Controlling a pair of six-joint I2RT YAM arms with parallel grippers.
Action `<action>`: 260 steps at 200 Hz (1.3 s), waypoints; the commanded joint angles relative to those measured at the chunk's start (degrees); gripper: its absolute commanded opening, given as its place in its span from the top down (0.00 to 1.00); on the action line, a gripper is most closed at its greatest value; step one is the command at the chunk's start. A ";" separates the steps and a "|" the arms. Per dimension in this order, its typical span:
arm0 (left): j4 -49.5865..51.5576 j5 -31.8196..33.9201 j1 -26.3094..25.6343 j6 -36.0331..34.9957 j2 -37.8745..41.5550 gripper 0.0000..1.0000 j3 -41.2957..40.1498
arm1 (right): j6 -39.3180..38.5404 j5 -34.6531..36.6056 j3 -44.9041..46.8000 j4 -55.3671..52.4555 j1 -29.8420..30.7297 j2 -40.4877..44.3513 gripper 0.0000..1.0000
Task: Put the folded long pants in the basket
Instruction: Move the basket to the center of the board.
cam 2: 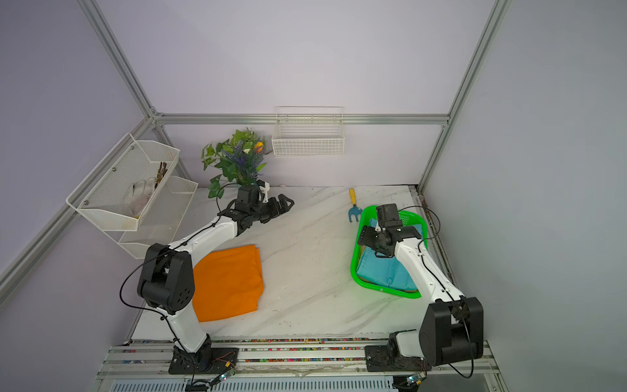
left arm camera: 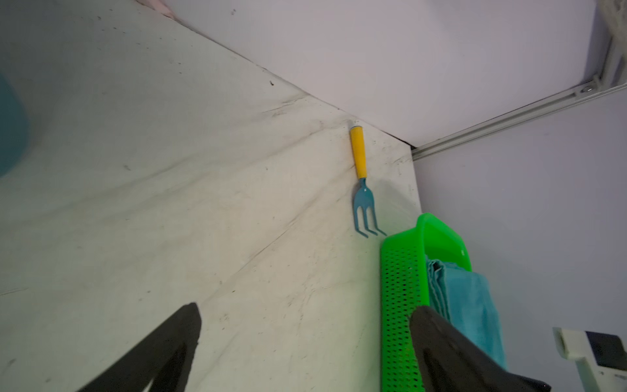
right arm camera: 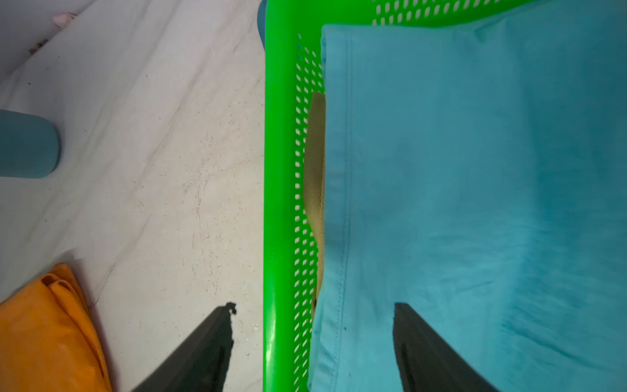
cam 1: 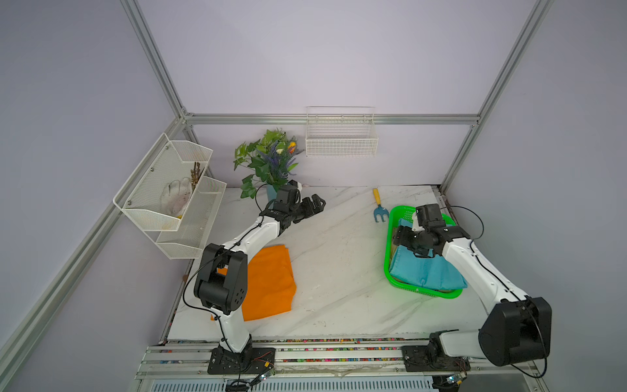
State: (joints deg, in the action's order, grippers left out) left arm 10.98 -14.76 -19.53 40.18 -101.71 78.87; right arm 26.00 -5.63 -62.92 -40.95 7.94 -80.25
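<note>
The green basket [cam 1: 386, 258] [cam 2: 354, 263] stands at the table's right side. In it lie folded teal long pants [cam 1: 424, 271] [cam 2: 386, 273] [right arm camera: 475, 169] on top of tan long pants [right arm camera: 315, 152], of which only an edge shows. Folded orange long pants [cam 1: 271, 281] [cam 2: 227, 281] [right arm camera: 44, 332] lie flat at the front left, partly behind my left arm. My right gripper [cam 1: 397, 238] [right arm camera: 314, 305] hovers open above the basket's left rim [right arm camera: 278, 169], holding nothing. Far back and left of centre, my left gripper [cam 1: 319, 203] [left arm camera: 305, 307] is raised, wide open and empty.
A garden fork [cam 1: 378, 207] [left arm camera: 361, 176] with a yellow handle lies just behind the basket. A potted plant [cam 1: 268, 159] stands at the back, behind my left wrist. On the back wall hangs a white wire basket [cam 1: 341, 139], and a white two-tier rack [cam 1: 169, 190] is on the left wall.
</note>
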 commanded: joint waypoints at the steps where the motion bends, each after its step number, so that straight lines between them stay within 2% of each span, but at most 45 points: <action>1: 8.40 8.79 -1.86 -11.17 11.06 0.00 -2.24 | 2.31 0.75 0.25 4.17 2.90 -3.49 0.21; 38: 11.94 17.99 -1.89 -13.99 20.03 0.00 -11.80 | 2.25 1.25 -1.23 6.02 4.86 -11.36 0.20; 52: 12.68 20.64 -1.82 -14.00 23.68 0.00 -14.15 | 2.19 1.24 -2.01 6.33 5.56 -13.84 0.25; 62: 13.63 23.03 -1.76 -13.01 25.21 0.00 -15.25 | 2.33 0.84 -2.37 6.78 6.13 -15.26 0.32; 91: 15.33 30.69 -0.43 -7.15 28.60 0.00 -18.56 | 2.55 -0.35 -4.14 8.03 8.13 -18.46 0.82; 108: 18.19 32.62 1.72 -2.86 29.67 0.00 -19.83 | 2.66 -1.49 -5.77 8.41 9.41 -19.94 0.87; 128: 21.37 33.17 3.59 -2.95 30.21 0.00 -19.90 | 2.88 -2.18 -8.81 8.28 11.80 -21.69 0.87; 170: 23.56 34.62 3.88 -4.14 31.07 0.00 -20.30 | 4.19 -3.47 -15.15 8.36 17.01 -26.26 0.87; 186: 24.92 34.76 3.88 -4.14 31.22 0.00 -20.49 | 4.46 -3.49 -17.32 8.01 17.89 -28.07 0.84; 207: 27.18 34.55 3.88 -4.20 31.68 0.00 -21.32 | 5.02 -3.38 -19.43 7.03 17.92 -29.50 0.64; 224: 29.21 34.21 3.88 -3.75 32.39 0.00 -22.64 | 5.03 -0.97 -20.99 5.21 17.95 -29.37 0.53; 247: 31.02 32.94 3.88 -1.61 33.80 0.00 -25.47 | 3.77 3.30 -22.40 3.40 18.10 -26.45 0.37; 252: 31.18 32.57 3.88 -0.74 34.13 0.00 -26.28 | 3.34 4.14 -22.78 3.07 18.16 -25.72 0.36; 255: 31.25 32.38 3.88 -0.22 34.29 0.00 -26.90 | 3.09 4.61 -23.02 2.87 18.16 -25.31 0.29; 260: 31.35 32.04 3.88 0.74 34.57 0.00 -27.79 | 2.65 5.28 -23.56 2.38 18.28 -24.59 0.28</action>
State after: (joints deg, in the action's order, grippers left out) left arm 39.70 18.28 -15.81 36.97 -69.60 53.69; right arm 29.89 -3.03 -84.01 -38.57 25.63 -108.75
